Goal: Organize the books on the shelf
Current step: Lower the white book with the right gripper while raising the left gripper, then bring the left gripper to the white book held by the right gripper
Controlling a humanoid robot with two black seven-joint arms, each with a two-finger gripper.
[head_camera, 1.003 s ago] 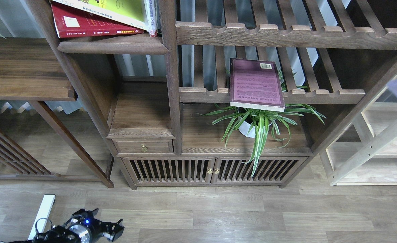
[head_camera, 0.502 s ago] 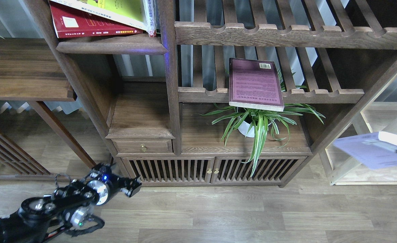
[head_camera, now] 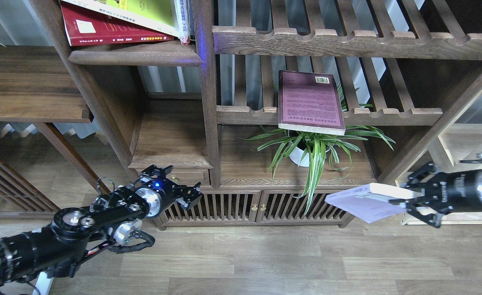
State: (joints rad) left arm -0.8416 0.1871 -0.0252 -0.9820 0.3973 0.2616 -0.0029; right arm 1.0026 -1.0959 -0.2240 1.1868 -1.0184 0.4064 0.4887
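A glossy red book [head_camera: 105,29] and a yellow-green book [head_camera: 142,11] lie slanted on the dark-brown shelf [head_camera: 136,57] at the top left. A maroon-purple book [head_camera: 309,102] lies flat on a slatted rack, overhanging its front rail. My right gripper [head_camera: 404,200] comes in from the right and is shut on the edge of a pale white-lavender book [head_camera: 359,206], held level in the air in front of the cabinet's right corner. My left gripper [head_camera: 181,186] is open and empty, low in front of the small drawer, well below the shelf.
A potted spider plant [head_camera: 312,149] stands on the cabinet top under the maroon book. A low cabinet with slatted doors [head_camera: 224,207] and a small drawer [head_camera: 174,178] sit below. A pale light-wood unit [head_camera: 449,180] stands at the right. The floor is wood plank.
My left arm has risen from the floor up and to the right, toward the drawer. My right arm has carried the lavender book in from the right edge, down and to the left.
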